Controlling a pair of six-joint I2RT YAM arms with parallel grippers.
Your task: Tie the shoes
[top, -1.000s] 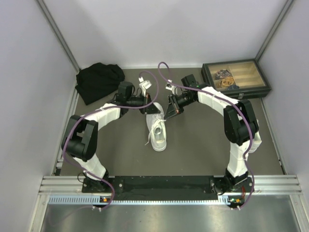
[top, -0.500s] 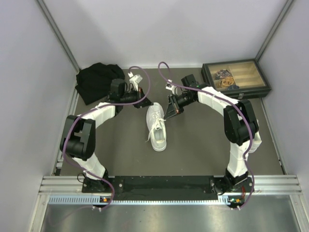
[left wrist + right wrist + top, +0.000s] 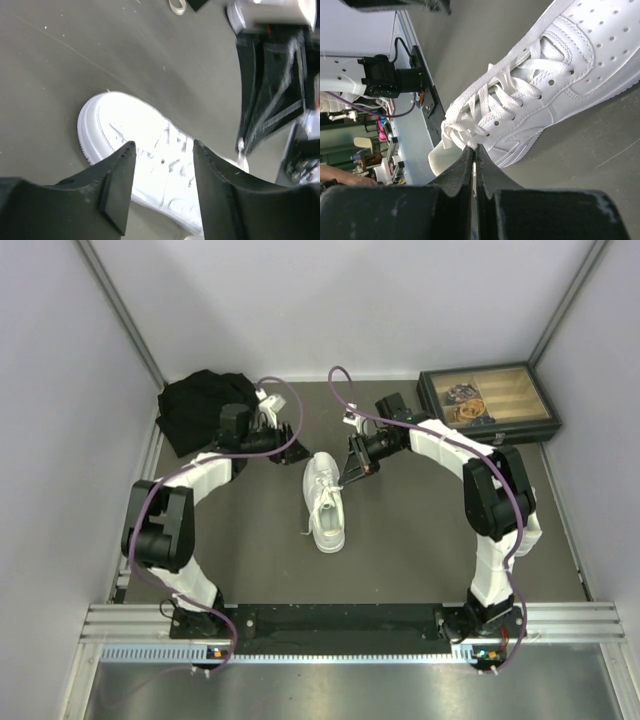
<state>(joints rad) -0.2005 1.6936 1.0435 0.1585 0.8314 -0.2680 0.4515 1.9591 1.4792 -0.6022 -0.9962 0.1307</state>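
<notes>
Jaws first: the left jaws now stand part-way apart with nothing between them. In the left wrist view only the toe of the all-white low-top sneaker shows through the gap. A second ago they were shut and close against the far-left side of the shoe. The left arm has since drawn back over the dark grey worktop toward the crumpled black cloth bundle, and it is now clear of the sneaker. What it let go of cannot be told from these views. The right jaws are unchanged, pressed together on a strand of the thin white lace just off the top eyelets. The sneaker sits on its sole mid-worktop between the two arms, toe pointing away from the bases, and has not noticeably shifted. One loose lace tail trails off its left side. Judgement: no bow is visible and the laces are only bunched near the collar, so the tie is not finished. The release reads as the end of a pull or a regrasp. The left jaws probably need to return for the free tail while the right keeps tension.
</notes>
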